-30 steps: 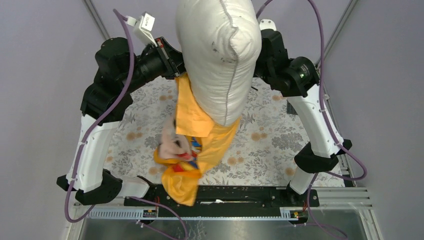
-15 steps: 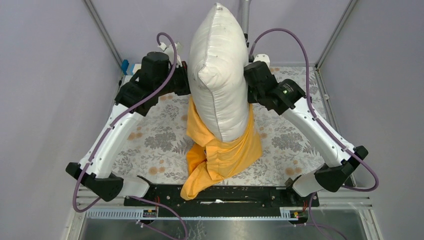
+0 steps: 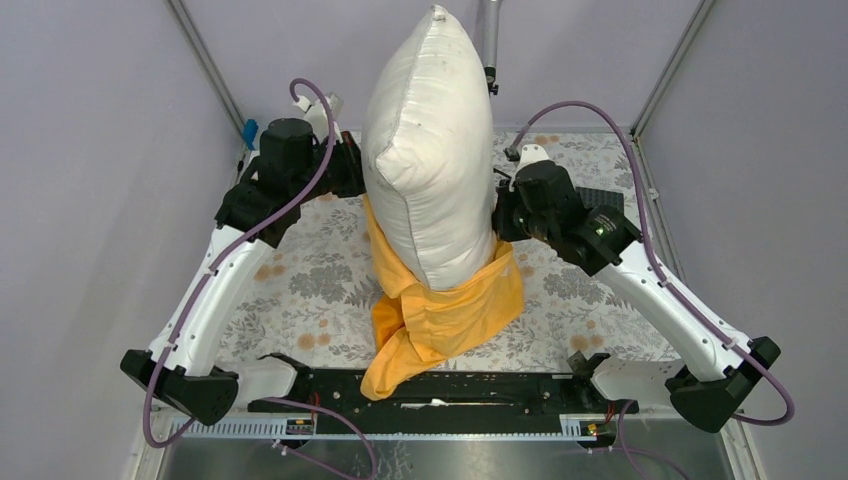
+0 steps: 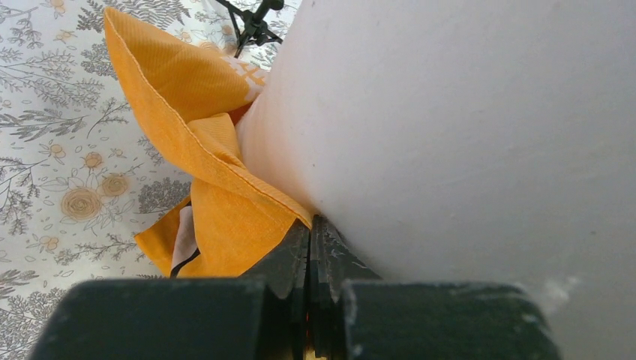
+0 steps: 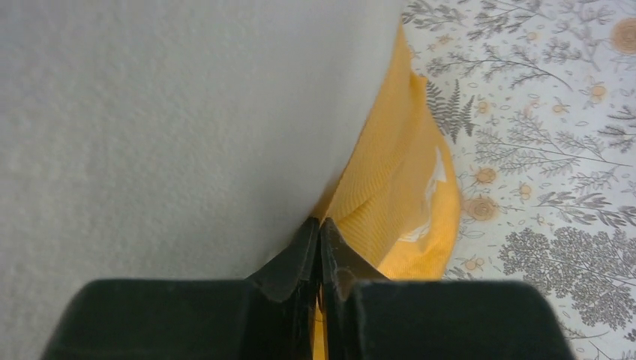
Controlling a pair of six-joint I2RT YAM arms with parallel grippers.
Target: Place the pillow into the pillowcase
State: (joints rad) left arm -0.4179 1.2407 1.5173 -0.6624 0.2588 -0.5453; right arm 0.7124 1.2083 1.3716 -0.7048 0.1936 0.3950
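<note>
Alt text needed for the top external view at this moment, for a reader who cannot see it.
A plump white pillow stands on end, its lower end sunk in a bunched orange pillowcase. The left arm and right arm reach in from either side to the pillowcase's upper edge, over a floral table cover.

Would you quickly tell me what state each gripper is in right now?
Left gripper: closed, pinching the edge of the pillowcase.
Right gripper: closed, pinching the pillowcase edge on its side.
</note>
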